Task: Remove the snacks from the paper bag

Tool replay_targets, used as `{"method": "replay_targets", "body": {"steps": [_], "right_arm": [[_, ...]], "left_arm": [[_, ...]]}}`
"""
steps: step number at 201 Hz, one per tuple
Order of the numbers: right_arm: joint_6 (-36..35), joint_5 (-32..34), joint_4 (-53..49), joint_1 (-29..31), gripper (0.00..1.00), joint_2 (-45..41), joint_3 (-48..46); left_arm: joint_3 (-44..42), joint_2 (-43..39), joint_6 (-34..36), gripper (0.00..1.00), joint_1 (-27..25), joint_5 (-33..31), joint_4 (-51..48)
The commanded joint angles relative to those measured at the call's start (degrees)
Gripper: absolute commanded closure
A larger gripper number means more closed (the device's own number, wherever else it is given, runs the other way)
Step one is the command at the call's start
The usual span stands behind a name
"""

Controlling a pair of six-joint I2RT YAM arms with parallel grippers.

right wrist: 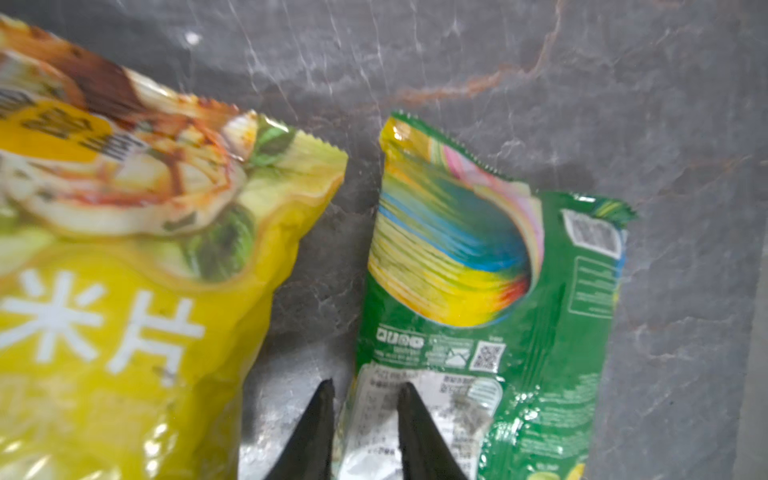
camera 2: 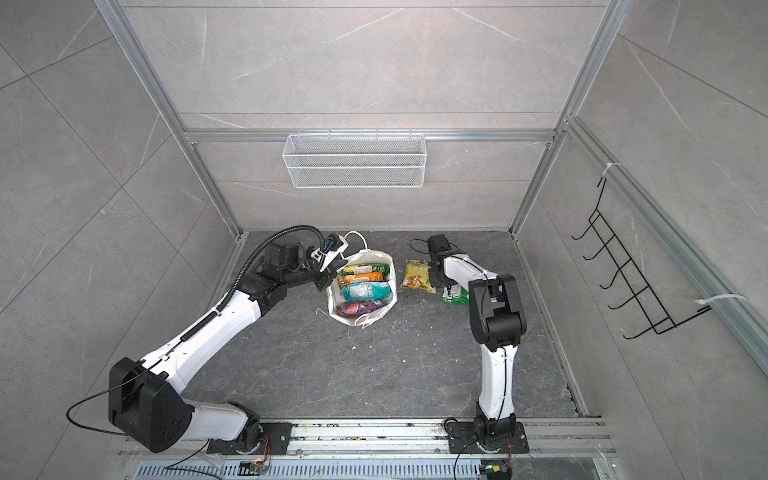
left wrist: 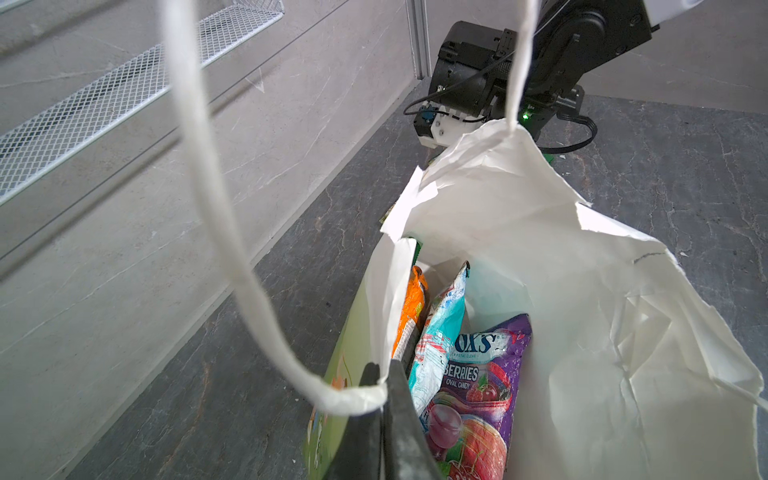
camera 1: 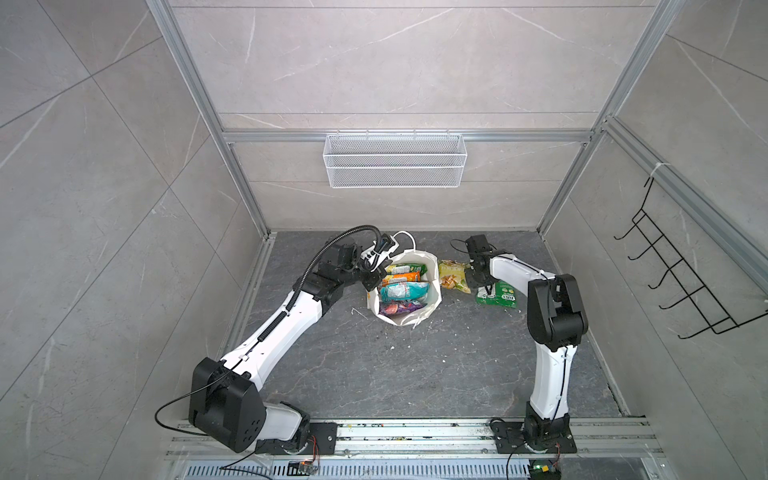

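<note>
Jaws on the left gripper (left wrist: 384, 374) are pinched shut on the rim of the paper bag (camera 1: 435, 291), right by one cord handle (left wrist: 249, 286). The bag stands up on the dark table (camera 1: 395, 374) with its mouth wide open. Four snacks sit inside it, side by side: a yellow-green packet (camera 1: 405, 269), an orange packet (camera 1: 401, 277), a teal packet (camera 1: 403, 289) and a purple packet (camera 1: 398, 307). The paper rim looks thin and ragged, so a hard pull from the left could rip it or tip the bag over.

Just beside the bag, on its right, lies the yellow chip bag (camera 1: 454, 275), and next to that the green bag (camera 1: 498, 296). Both are out, flat on the table. The right gripper (right wrist: 365, 388) hangs low over the green bag's edge. Its jaws are partly open and seem to hold nothing. If it lifts off crooked, it could snag that shiny packet. If it reaches for the paper bag, it could shove the yellow one.
</note>
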Motion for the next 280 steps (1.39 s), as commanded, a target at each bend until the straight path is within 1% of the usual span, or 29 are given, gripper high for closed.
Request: {"method": "replay_targets", "body": {"steps": [1, 9, 10, 12, 25, 37, 55, 56, 57, 65, 84, 88, 91, 100, 118, 130, 162, 191, 213, 247, 264, 280], "right_arm": [[2.09, -1.19, -0.37, 0.39, 0.63, -6.46, 0.57], [3.07, -1.81, 0.21, 0.72, 0.58, -8.4, -0.08], [3.27, -2.04, 0.37, 0.77, 0.55, -8.7, -0.23], [3.35, -2.31, 0.53, 0.92, 0.55, -9.15, -0.31], [5.02, -3.46, 0.33, 1.82, 0.42, -10.93, 0.1], [6.88, -4.59, -0.33, 2.8, 0.35, -11.04, 1.31], [10.6, -4.58, -1.15, 4.27, 0.24, -9.07, 3.45], [10.87, -4.84, -1.39, 4.39, 0.21, -8.71, 3.88], [11.06, -4.98, -1.48, 4.54, 0.19, -8.55, 4.01], [12.28, -5.27, -2.5, 5.25, 0.14, -7.04, 5.65], [14.91, -3.37, -2.44, 7.03, 0.1, -3.65, 7.95], [15.44, -3.35, -2.66, 7.2, 0.03, -2.79, 8.78], [15.75, -3.48, -3.15, 7.32, 0.01, -2.01, 9.53], [16.44, -3.46, -4.51, 7.75, 0.01, 0.1, 11.99], [17.19, -0.12, -6.7, 8.91, 0.01, 3.96, 16.18], [17.6, 0.2, -8.29, 9.3, 0.01, 6.18, 18.73], [18.54, 4.19, -8.76, 9.79, 0.01, 9.48, 20.23], [17.75, 6.29, -8.44, 9.79, 0.07, 9.74, 18.37], [17.01, 7.48, -7.62, 9.83, 0.1, 8.95, 15.72], [16.52, 6.79, -6.07, 9.8, 0.18, 6.04, 10.97], [16.18, 7.8, -6.37, 9.72, 0.19, 5.3, 9.72], [16.35, 7.84, -6.62, 9.7, 0.2, 4.28, 8.43]], "left_arm": [[0.05, -2.42, -0.9, 1.0, 0.04, 2.14, 1.79], [0.06, -2.43, -0.99, 1.0, 0.04, 2.03, 1.79], [0.06, -2.43, -0.95, 1.0, 0.04, 2.06, 1.79], [0.06, -2.36, -0.96, 1.0, 0.11, 2.06, 1.83], [0.06, -2.26, -1.08, 1.0, 0.09, 2.15, 2.12], [0.13, -2.07, -1.13, 1.0, 0.04, 2.43, 1.83], [-0.03, -1.9, -1.22, 1.0, 0.06, 2.62, 1.87], [-0.03, -1.9, -1.19, 1.0, 0.05, 2.62, 1.87], [-0.03, -1.85, -1.18, 1.0, 0.05, 2.58, 1.87], [0.06, -1.67, -1.21, 1.0, 0.09, 2.6, 1.88], [0.24, -1.67, -1.2, 1.0, 0.04, 2.57, 1.66], [0.27, -1.67, -1.17, 1.0, 0.04, 2.61, 1.7], [0.24, -1.72, -1.17, 1.0, 0.04, 2.58, 1.7], [0.14, -1.81, -1.2, 1.0, 0.04, 2.71, 1.82], [-0.11, -1.88, -1.41, 1.0, 0.04, 2.6, 2.06], [-0.02, -1.78, -1.43, 1.0, 0.05, 2.43, 2.01], [-1.15, -2.12, -1.5, 1.0, 0.04, 2.62, 2.96], [-0.99, -2.39, -1.43, 1.0, 0.04, 2.39, 2.16], [-2.0, -2.86, -1.63, 1.0, 0.04, 2.09, 3.6], [-1.31, -2.61, -1.78, 1.0, 0.05, 2.71, 3.0], [-2.35, -2.79, -2.1, 1.0, 0.04, 2.51, 4.55], [-1.87, -2.56, -2.31, 1.0, 0.07, 2.69, 3.63]]}}
